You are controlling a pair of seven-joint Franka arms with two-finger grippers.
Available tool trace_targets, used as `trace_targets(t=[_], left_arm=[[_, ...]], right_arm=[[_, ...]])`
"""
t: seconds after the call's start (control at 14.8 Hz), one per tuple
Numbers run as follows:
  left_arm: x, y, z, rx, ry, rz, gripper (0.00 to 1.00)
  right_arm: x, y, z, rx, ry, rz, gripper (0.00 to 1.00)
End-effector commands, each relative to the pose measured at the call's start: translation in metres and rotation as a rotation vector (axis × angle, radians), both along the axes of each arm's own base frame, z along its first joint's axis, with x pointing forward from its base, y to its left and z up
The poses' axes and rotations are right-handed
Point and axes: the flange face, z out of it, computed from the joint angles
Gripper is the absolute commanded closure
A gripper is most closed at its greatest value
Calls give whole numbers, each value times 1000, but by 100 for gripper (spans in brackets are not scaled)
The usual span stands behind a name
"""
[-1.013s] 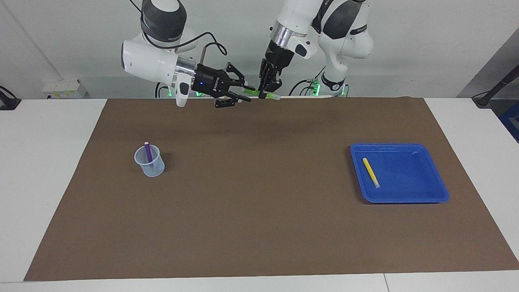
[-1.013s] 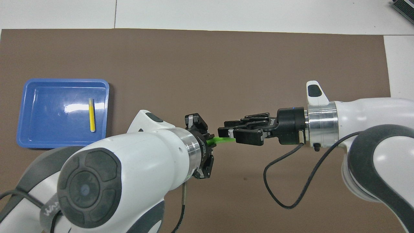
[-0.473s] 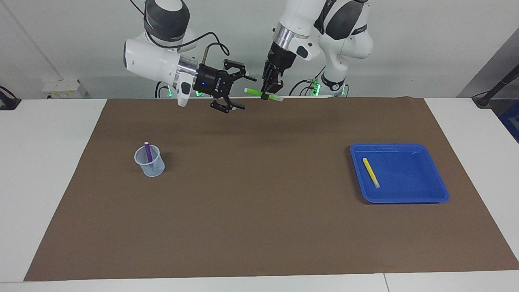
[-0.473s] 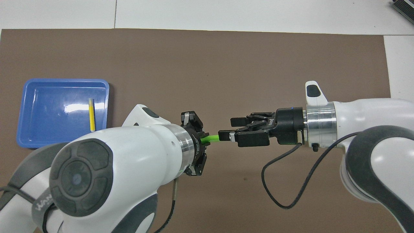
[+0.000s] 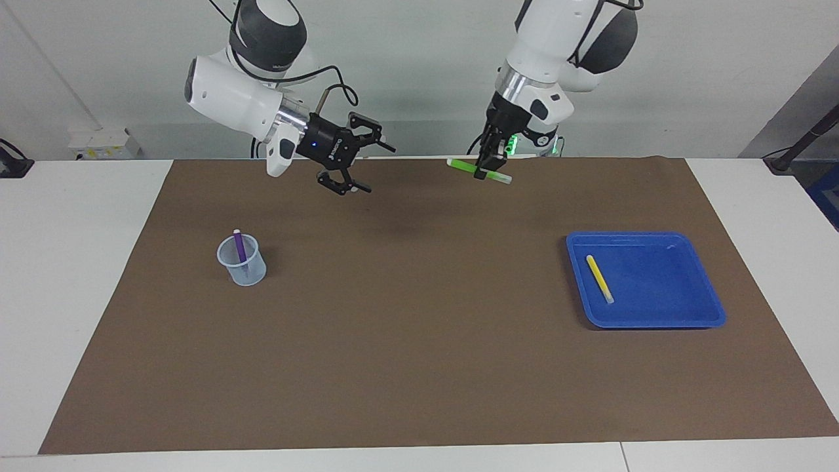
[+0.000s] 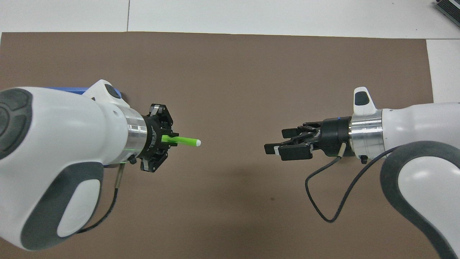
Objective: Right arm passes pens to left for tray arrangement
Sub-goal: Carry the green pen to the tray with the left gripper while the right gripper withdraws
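My left gripper (image 5: pixel 488 172) (image 6: pixel 163 139) is shut on the middle of the green pen (image 5: pixel 478 170) (image 6: pixel 183 141) and holds it level above the brown mat, its pale tip pointing at the right gripper. My right gripper (image 5: pixel 373 169) (image 6: pixel 278 142) hangs open and empty over the mat, a wide gap away from the pen. In the blue tray (image 5: pixel 655 323) the yellow pen (image 5: pixel 600 278) lies flat. The purple pen (image 5: pixel 240 248) stands in a translucent cup (image 5: pixel 244 270). In the overhead view my left arm hides nearly all of the tray (image 6: pixel 68 88).
The brown mat (image 5: pixel 419 341) covers most of the white table. The cup stands toward the right arm's end and the tray toward the left arm's end. A black cable (image 6: pixel 323 201) loops down from the right wrist.
The right gripper opened, let go of the green pen and drew back toward its own end. The left gripper kept the pen and carried it toward the tray's end.
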Motion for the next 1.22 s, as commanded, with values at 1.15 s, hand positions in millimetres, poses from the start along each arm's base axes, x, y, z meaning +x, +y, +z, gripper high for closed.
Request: trace_targets(t=[1.15], left_arm=[[83, 308, -147, 219, -68, -1169, 100]], right_arm=[[0, -143, -44, -834, 58, -1, 0]])
